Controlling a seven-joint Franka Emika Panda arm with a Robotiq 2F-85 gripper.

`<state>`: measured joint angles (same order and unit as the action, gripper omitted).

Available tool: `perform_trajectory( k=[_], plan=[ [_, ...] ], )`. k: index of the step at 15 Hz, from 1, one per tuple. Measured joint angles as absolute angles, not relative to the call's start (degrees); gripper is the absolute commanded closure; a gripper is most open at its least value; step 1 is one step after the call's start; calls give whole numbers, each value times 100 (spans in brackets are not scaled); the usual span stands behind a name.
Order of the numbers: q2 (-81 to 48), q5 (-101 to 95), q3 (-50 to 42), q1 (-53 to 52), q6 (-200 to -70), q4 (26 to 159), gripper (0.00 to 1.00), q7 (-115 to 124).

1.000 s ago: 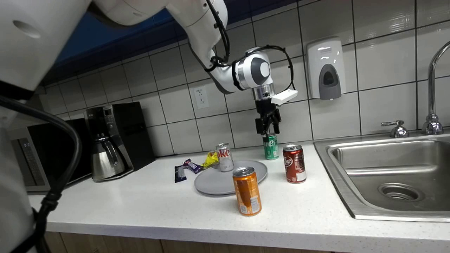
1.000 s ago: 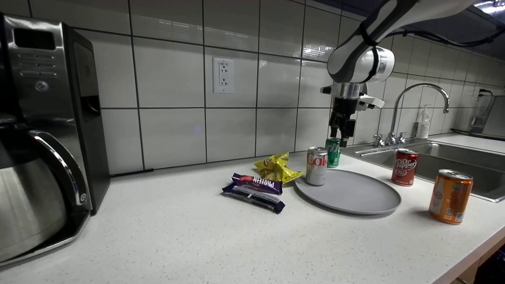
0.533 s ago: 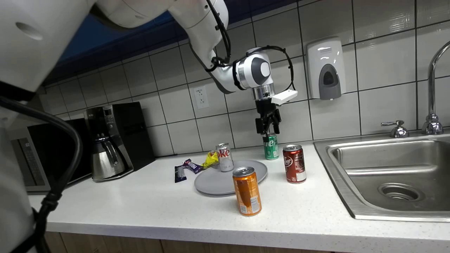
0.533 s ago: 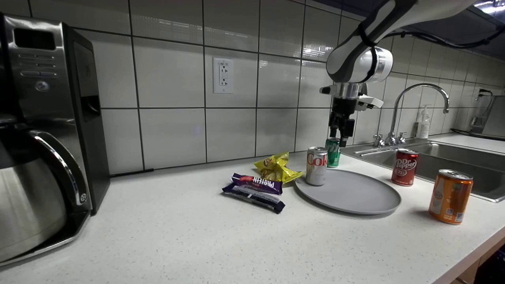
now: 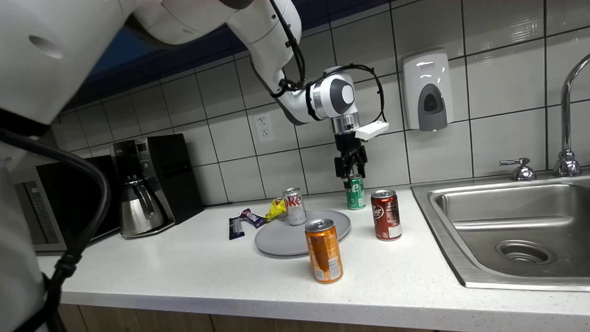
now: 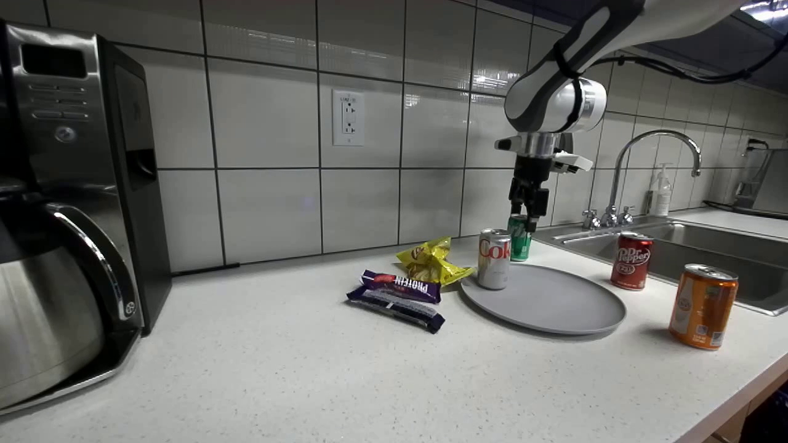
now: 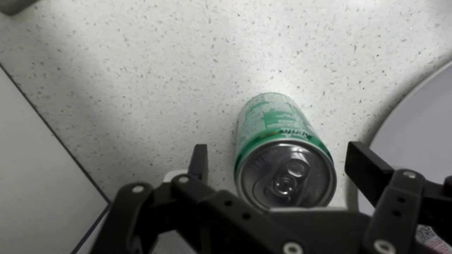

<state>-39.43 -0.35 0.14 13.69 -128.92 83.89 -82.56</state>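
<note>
My gripper (image 5: 354,179) is open and points down over a green can (image 5: 356,196). In the wrist view the gripper (image 7: 277,157) has one finger on each side of the can's silver top, with gaps on both sides. The green can (image 7: 277,118) stands upright on the counter near the tiled wall. In an exterior view the gripper (image 6: 524,220) partly overlaps the green can (image 6: 521,245). A silver Coke can (image 6: 494,267) stands on a grey plate (image 6: 560,307) close by. A dark red Dr Pepper can (image 5: 386,216) stands beside the plate, on the sink side.
An orange can (image 5: 324,253) stands near the counter's front. A yellow snack bag (image 6: 431,261) and two dark wrapped bars (image 6: 400,287) lie beside the plate. A coffee maker (image 5: 156,184), a sink (image 5: 442,240), a faucet (image 5: 567,129) and a wall dispenser (image 5: 426,90) flank the counter.
My gripper has barely moved. The cans, plate and snacks have not moved.
</note>
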Motion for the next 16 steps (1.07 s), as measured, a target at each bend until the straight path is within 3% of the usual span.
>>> perform_trajectory(
  k=[4, 5, 16],
  plan=[
    [-4000, -35, 22, 1369, -12835, 8307, 58, -8273],
    [-4007, -35, 23, 1369, -12807, 8292, 61, -8277],
    [-4025, -35, 87, 1366, -12762, 8247, 61, -8287]
  ],
)
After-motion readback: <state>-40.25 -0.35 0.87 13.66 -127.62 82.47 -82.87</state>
